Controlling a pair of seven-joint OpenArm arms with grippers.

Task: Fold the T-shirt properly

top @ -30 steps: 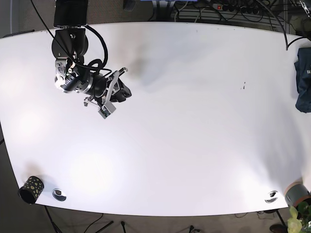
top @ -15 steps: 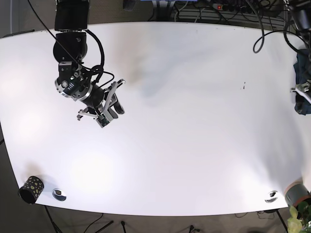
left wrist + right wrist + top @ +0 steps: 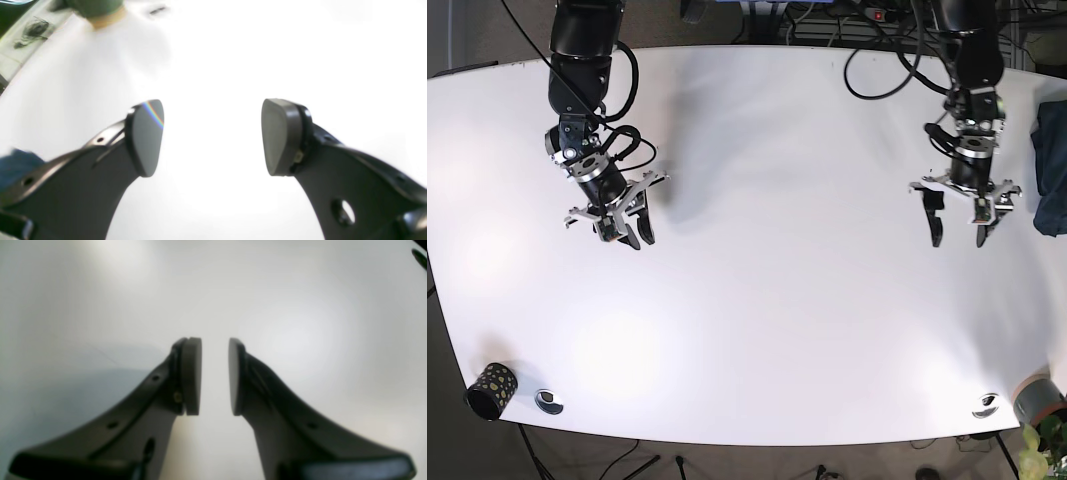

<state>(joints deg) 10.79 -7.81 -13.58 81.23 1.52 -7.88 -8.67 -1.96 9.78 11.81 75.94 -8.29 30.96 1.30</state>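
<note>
Base view, shirt: crumpled dark blue fabric T-shirt [image 3: 1052, 168] at white table's [image 3: 777, 300] far right edge, cut off by frame, just beside left gripper [image 3: 957, 232], not touching.
Base view, arms: left gripper pointing nearly level over table, fingers spread; right gripper [image 3: 627, 233] well apart across table, fingers nearly together, nothing held.
Left wrist view: grey pads [image 3: 146, 136] wide apart over bare table; blue cloth scrap [image 3: 15, 165] behind one finger, mostly hidden; blurred green pot [image 3: 96, 10] at top.
Right wrist view: pads [image 3: 192, 375] parallel, narrow gap, nothing between; shirt unseen.
</note>
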